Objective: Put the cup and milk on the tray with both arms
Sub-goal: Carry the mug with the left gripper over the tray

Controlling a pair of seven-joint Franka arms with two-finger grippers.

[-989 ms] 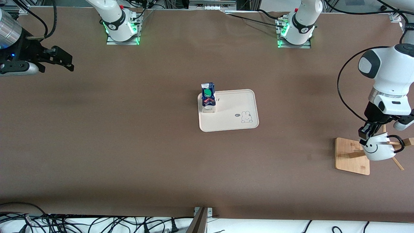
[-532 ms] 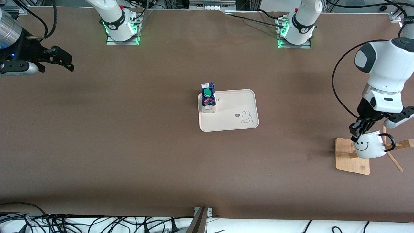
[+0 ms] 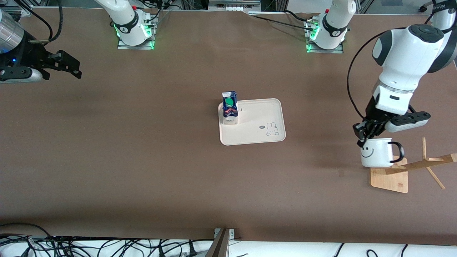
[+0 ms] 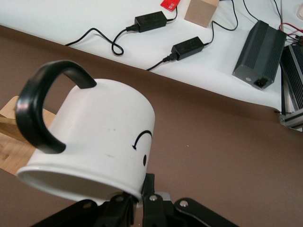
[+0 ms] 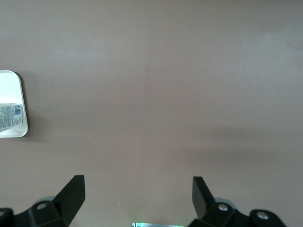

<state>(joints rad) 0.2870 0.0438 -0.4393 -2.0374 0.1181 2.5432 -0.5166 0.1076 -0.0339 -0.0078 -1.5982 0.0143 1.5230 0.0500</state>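
The white smiley cup (image 3: 377,153) hangs in the air, pinched at its rim by my left gripper (image 3: 362,140), over the table beside the bamboo stand. In the left wrist view the cup (image 4: 99,142) fills the picture with its black handle up, and my left gripper (image 4: 142,196) is shut on its rim. The milk (image 3: 229,106) stands upright on the tray (image 3: 262,139), at the tray's end toward the right arm. My right gripper (image 3: 73,67) is open and empty, waiting high at the right arm's end of the table; its fingers (image 5: 71,195) are spread wide over bare table.
A bamboo stand with a flat base (image 3: 389,180) and slanted pegs (image 3: 428,162) sits at the left arm's end of the table, under and beside the cup. Cables and power bricks (image 4: 189,45) lie off the table edge. The tray's corner with the milk (image 5: 10,118) shows in the right wrist view.
My left gripper has lifted the cup off the stand's peg and carried it toward the tray. The right arm, milk and tray have not moved.
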